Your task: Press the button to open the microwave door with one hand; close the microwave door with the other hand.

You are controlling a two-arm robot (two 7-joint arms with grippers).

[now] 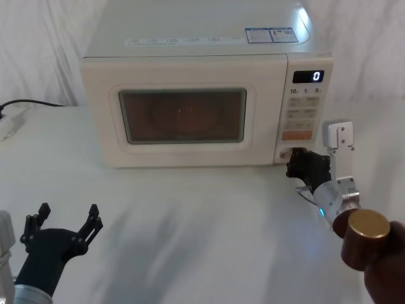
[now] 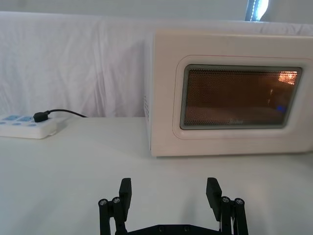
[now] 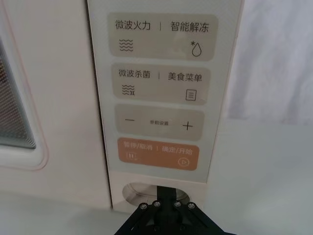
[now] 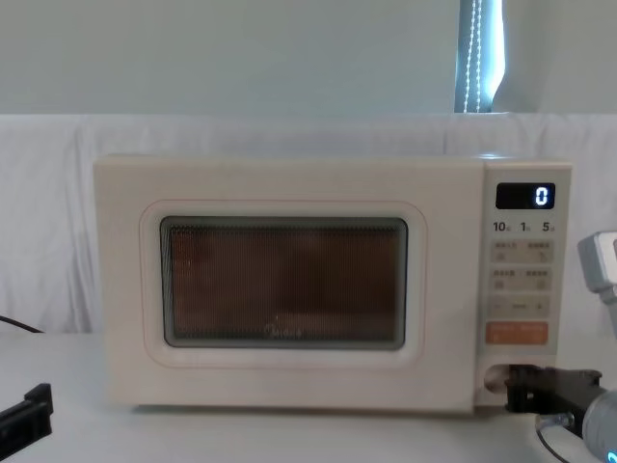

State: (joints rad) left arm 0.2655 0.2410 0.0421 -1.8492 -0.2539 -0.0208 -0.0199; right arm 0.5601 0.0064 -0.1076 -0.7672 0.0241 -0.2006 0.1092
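Looking down from my head, I see the microwave (image 1: 196, 95) squarely ahead on the white table (image 1: 190, 228), its black display (image 1: 308, 76) reading a white 0, with "10", "1" and "5" printed beneath. The microwave door (image 1: 183, 114) lies flush and closed. My right gripper (image 1: 297, 166) reaches in from the lower right, forearm angled up toward the panel, tips at the button (image 1: 286, 154) in the panel's lowest corner. My left gripper (image 1: 66, 221) hangs low at my left, fingers spread wide, with bare table between it and the microwave.

Through my left wrist, the door's mesh window (image 2: 239, 98) glows faintly orange and the door (image 2: 230, 142) sits shut. My two black fingers (image 2: 125, 193) stand well apart, holding nothing. A white power strip (image 2: 27, 126) with a black plug lies off beside the microwave, near the draped white backdrop (image 2: 73, 63).

Through my right wrist, the panel is close: keys read 微波火力 | 智能解冻, then 微波杀菌 | 美食菜单, then a minus and plus key, then the orange key (image 3: 157, 153) with 暂停/取消 | 确定/开始. Below it the oval button (image 3: 139, 192) is partly covered by my right gripper (image 3: 166, 193), whose tip rests against it; I cannot tell whether its fingers are parted or together.

From my chest, the display (image 4: 525, 196) shows 0, and a faint grey logo, too dim to read, sits inside the window at the bottom on the closed door (image 4: 280, 285). My right gripper (image 4: 516, 384) comes level from the right, touching the button (image 4: 496, 378). My left gripper (image 4: 29, 405) sits at the lower left corner, clear of the microwave.
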